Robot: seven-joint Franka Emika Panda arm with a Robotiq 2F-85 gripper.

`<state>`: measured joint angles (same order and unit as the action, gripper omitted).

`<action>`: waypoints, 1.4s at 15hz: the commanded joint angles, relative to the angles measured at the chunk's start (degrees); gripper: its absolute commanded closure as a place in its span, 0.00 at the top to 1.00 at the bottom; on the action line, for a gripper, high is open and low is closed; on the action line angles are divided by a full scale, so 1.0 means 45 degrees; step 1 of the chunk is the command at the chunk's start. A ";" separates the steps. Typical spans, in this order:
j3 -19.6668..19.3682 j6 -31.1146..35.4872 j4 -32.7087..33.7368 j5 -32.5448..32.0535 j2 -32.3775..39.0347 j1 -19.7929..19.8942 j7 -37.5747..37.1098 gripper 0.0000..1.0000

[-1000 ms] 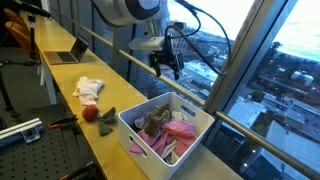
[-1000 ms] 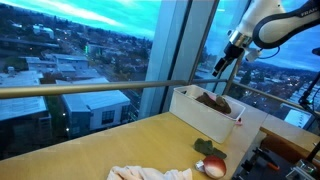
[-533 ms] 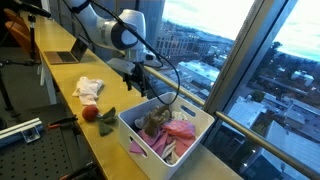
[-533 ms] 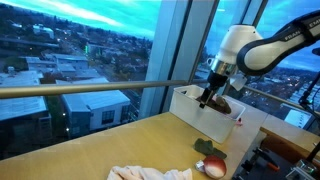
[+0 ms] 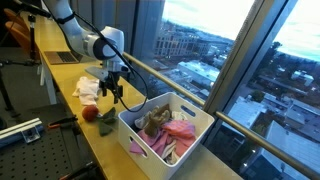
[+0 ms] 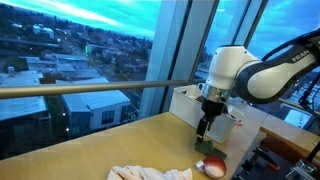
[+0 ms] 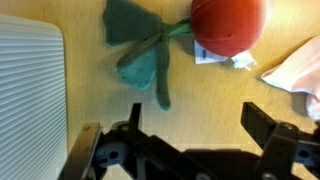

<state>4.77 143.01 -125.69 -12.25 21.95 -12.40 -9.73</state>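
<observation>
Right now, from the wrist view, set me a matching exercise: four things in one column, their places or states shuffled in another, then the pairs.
1. red round ball
2. green fabric scrap
3. white ribbed plastic bin
4. black fingers

A. left edge
B. spread apart, empty
C. top right
D. top, just left of the ball

Pairs: 1-C, 2-D, 3-A, 4-B
</observation>
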 commanded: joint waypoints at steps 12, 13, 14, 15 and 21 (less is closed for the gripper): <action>0.0166 -0.0816 0.0228 0.0720 0.1949 -0.0375 -0.0349 1.00; 0.0199 -0.0834 0.0244 0.0860 0.2049 -0.0350 -0.0308 1.00; 0.0212 -0.0883 0.0269 0.0970 0.2103 -0.0340 -0.0317 1.00; 0.0229 -0.0898 0.0290 0.1098 0.2147 -0.0318 -0.0288 1.00; 0.0197 -0.1088 0.0542 0.1479 0.2324 -0.0259 -0.0180 1.00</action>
<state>5.09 140.47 -125.07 -7.49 31.62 -14.18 -11.84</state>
